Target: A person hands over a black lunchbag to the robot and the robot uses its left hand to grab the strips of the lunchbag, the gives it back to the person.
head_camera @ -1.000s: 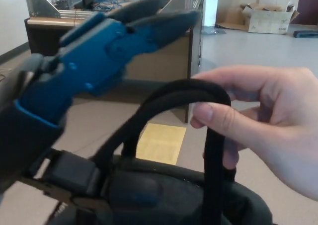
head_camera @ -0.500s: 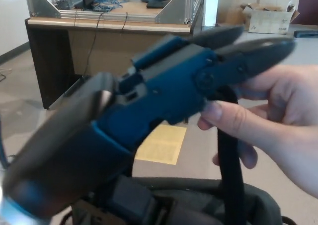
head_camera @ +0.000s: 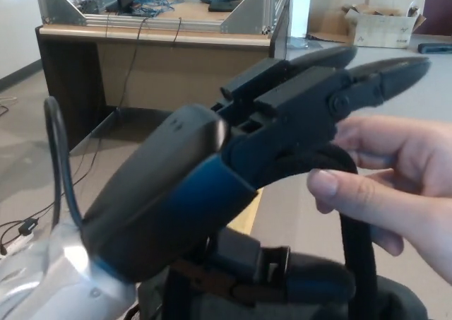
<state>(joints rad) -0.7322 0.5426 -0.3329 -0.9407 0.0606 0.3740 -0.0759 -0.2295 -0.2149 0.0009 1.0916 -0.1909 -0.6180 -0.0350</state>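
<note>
A black lunchbag fills the bottom of the head view, its black strap rising in a loop. A person's hand pinches the top of the strap from the right. My left hand reaches in from the lower left, close to the camera, with its fingers stretched straight out above the strap loop and over the person's fingers. The hand is open and holds nothing. My forearm hides much of the strap's left side. My right hand does not show.
A wooden desk with metal frames and cables stands behind at the back left. A yellow sheet lies on the floor. A cardboard box sits at the back right. A black cable loops near my left arm.
My left hand has swung from the upper left to the right, now reaching over the strap loop and the person's fingers. The person's hand and bag shifted slightly.
</note>
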